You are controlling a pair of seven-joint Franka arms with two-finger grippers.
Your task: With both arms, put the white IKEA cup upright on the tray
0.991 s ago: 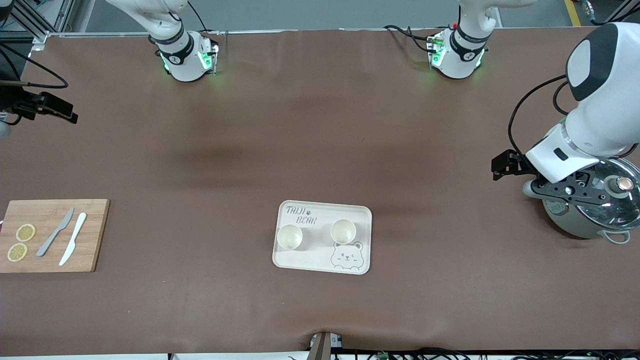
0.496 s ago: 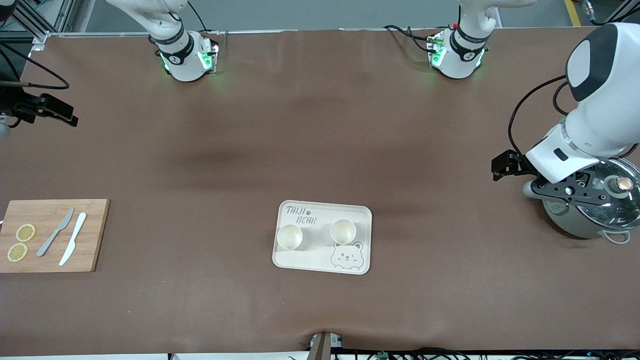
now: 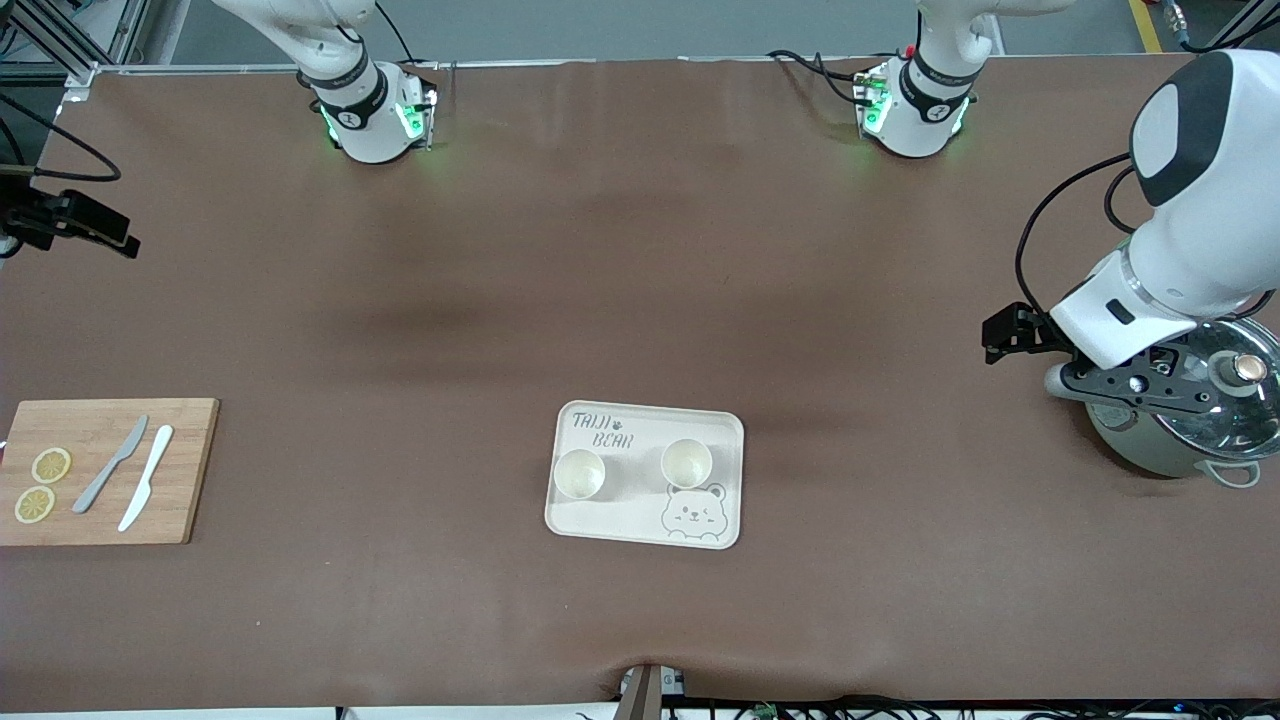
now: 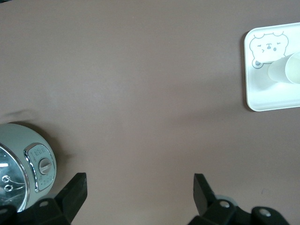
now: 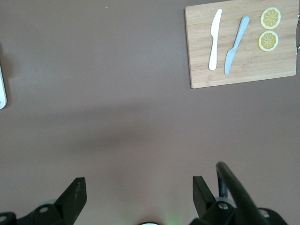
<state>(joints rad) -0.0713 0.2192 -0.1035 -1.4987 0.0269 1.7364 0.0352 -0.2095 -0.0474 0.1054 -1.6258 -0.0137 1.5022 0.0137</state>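
The right arm leaves the front view at its left edge, and only a black part of the right gripper shows at the edge of that view, at the right arm's end of the table. The left arm covers part of the pot and is cut by the frame edge. In the left wrist view the pot and the tray are both cut off, with one cup only partly in frame. In the right wrist view just a sliver of the tray shows. The small print on the pot's dial is too small to read.
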